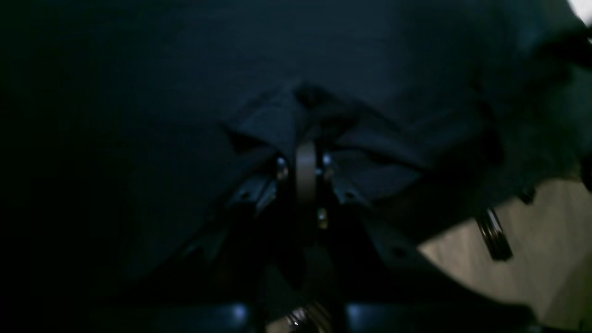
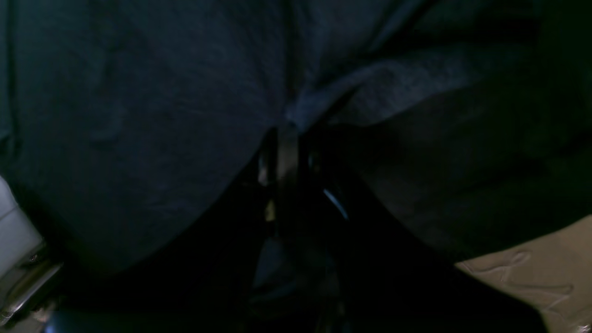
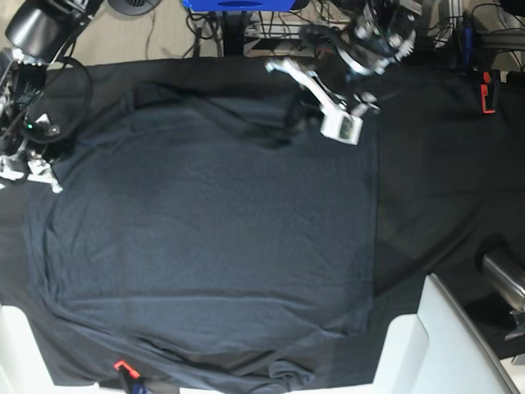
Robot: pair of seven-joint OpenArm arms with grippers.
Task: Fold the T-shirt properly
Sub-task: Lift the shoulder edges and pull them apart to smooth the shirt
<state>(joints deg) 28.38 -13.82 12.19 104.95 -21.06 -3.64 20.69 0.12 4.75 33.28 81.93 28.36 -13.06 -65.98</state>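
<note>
We are pinching the slate-grey T-shirt (image 3: 205,222) at two places — it is lying spread over the black table cloth (image 3: 443,164), hem toward the near table edge. Our left gripper (image 1: 305,138) is sitting clamped on a bunched ridge of fabric by the far right shoulder; our right gripper (image 2: 289,134) is squeezing a fold at the left sleeve. The risk we are weighing: the thin knit is slipping free of one claw mid-lift, or the table cloth is getting nipped along with it — either would drag the fold crooked.
</note>
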